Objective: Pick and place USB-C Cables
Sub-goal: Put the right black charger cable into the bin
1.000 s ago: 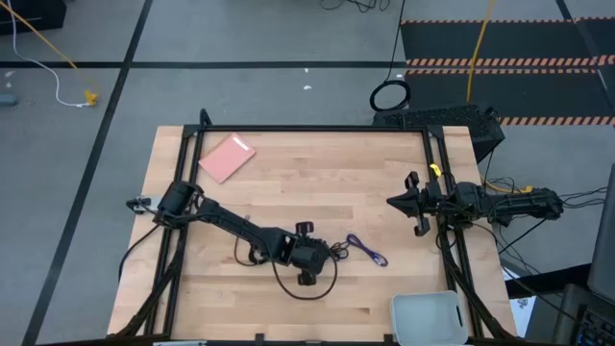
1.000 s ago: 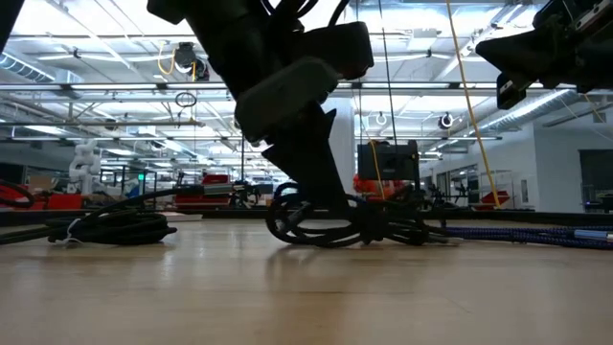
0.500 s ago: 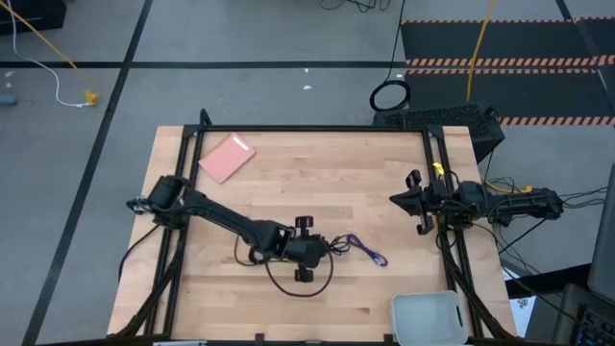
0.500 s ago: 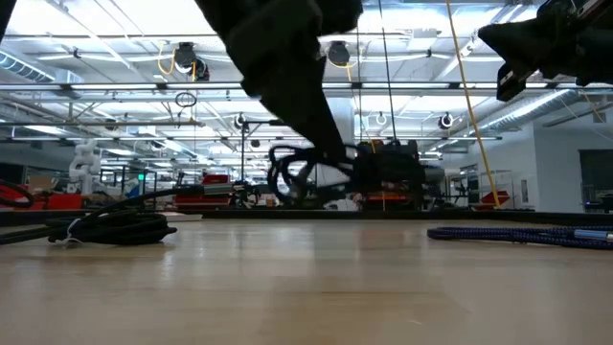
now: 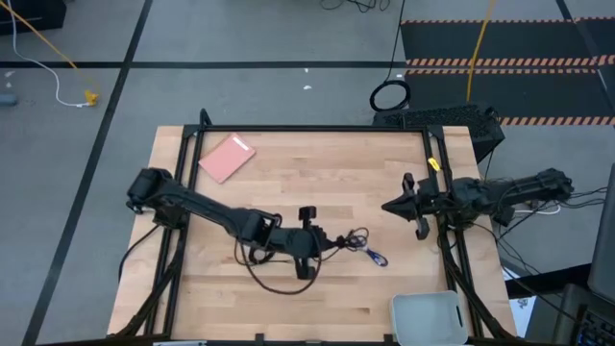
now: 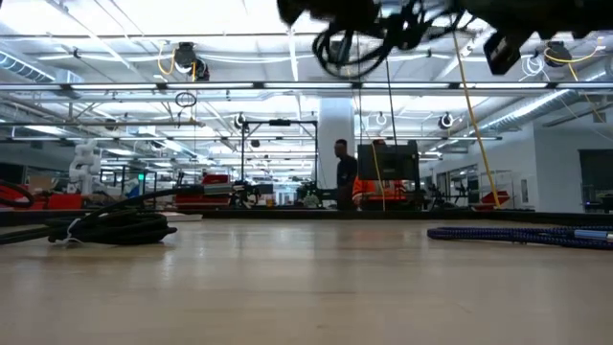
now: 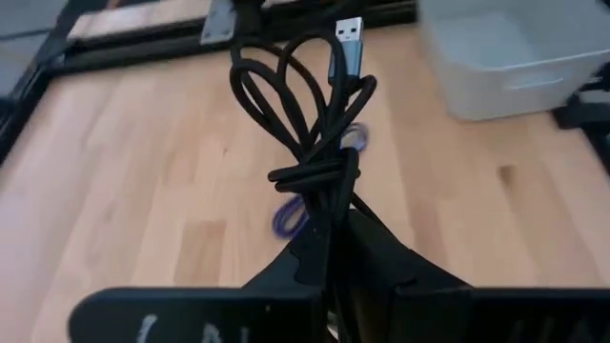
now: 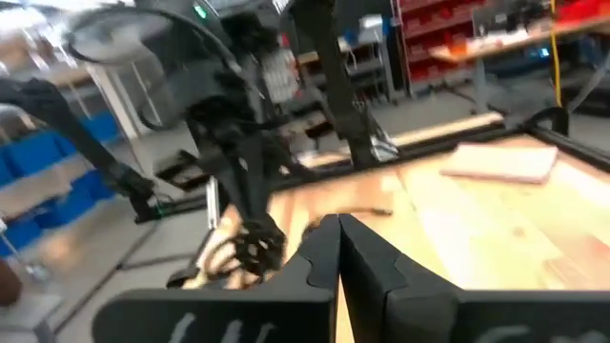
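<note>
Black cable (image 7: 319,143) now aloft in left gripper (image 7: 334,250)

1. Black cable (image 7: 319,143): a thin looped bundle cinched at its middle, held upright clear of the table, loops fanning upward and a silver plug tip poking out at the top. In the high view it (image 5: 352,237) hangs just right of table centre.
2. Purple-blue cable (image 5: 373,256): a small bundle lying flat on the wood, just at 4 o'clock of the lifted black one.
3. Second black cable (image 5: 261,270): a compact, tied coil on the table, at 8 o'clock of the first, partly hidden.
</note>
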You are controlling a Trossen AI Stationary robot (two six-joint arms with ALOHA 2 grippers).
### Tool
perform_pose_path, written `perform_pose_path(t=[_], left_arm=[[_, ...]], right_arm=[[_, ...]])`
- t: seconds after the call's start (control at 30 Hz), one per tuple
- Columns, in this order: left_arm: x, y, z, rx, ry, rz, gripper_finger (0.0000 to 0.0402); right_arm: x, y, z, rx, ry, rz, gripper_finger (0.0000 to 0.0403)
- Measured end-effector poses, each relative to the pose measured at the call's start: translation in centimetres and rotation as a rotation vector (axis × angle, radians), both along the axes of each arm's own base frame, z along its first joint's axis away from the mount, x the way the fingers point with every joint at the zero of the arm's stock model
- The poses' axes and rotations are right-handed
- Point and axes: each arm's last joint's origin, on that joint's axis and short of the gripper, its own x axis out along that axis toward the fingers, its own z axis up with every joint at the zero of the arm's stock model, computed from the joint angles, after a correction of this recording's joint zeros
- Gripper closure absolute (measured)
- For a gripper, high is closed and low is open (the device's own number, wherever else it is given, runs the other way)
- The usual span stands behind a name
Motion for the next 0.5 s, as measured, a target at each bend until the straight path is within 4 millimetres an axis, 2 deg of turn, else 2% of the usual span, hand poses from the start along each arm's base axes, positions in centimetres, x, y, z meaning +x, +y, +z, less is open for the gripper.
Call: perform_pose_path(t=[0.17, 0.37, 0.5], left_arm=[[0.6, -1.6, 2.3, 0.028, -0.075, -0.046, 0.0377], [0.3, -2.3, 2.2, 0.050, -0.062, -0.070, 0.0376], [0.4, -2.9, 1.7, 0.073, -0.058, -0.075, 0.0376]], right_arm=[[0.9, 1.5, 1.3, -0.029, 0.124, 0.028, 0.0403], [1.7, 3.7, 3.1, -0.047, 0.126, 0.098, 0.0401], [2.7, 5.1, 3.4, -0.047, 0.172, 0.118, 0.0382]])
